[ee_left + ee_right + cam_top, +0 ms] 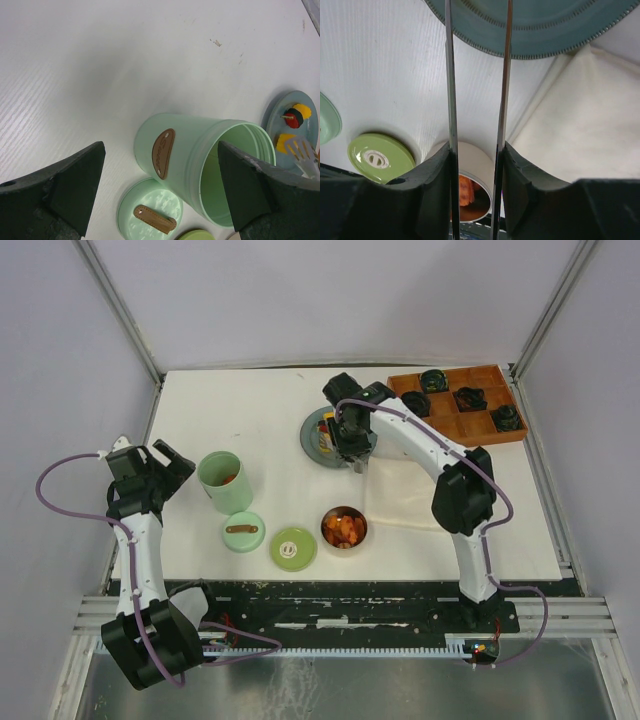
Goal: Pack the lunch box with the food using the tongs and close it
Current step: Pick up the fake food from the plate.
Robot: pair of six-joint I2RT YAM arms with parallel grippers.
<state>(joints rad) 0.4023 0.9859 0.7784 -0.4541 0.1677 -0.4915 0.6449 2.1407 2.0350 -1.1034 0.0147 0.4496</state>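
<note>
Left arm: left hand (172, 462) released, jaws wide, nothing in it. It hovers near the left edge of the tabletop (260, 400), just beside the canister (224, 480) and not touching it.

Canister: upright, open. A spot of orange shows inside from above; the left wrist view does not reach the bottom.

Flat lid (243, 531): lies handle-up toward the near edge, just beside the canister. Lime lid (293, 549) sits to its right. Bowl (344, 528) is next along, uncovered, with orange food (345, 530) in it.

Plate (318, 435): centre of the tabletop, toward the far edge. Two pieces remain on it, a black, red and yellow piece (295, 116) and a yellow piece (285, 142).

Right arm: right hand (476, 165) is clenched on the tongs (451, 100), one blade against each finger pad. The blades are apart and point at the plate, with the tip beside the yellow piece. A cloth (580, 125) lies to the right, and the tray (465, 405) is in the far right corner.

Step, as judged: picking the next piece off the plate.

Method notes:
- Straddle one piece only, with the tips low on the plate.
- Squeeze slowly. Long thin blades likely flex or cross if pressed hard.
- Lift straight up before travelling.
- Release low inside the container.
- The left hand could steady the canister.
- Both lids remain to fit afterwards.
</note>
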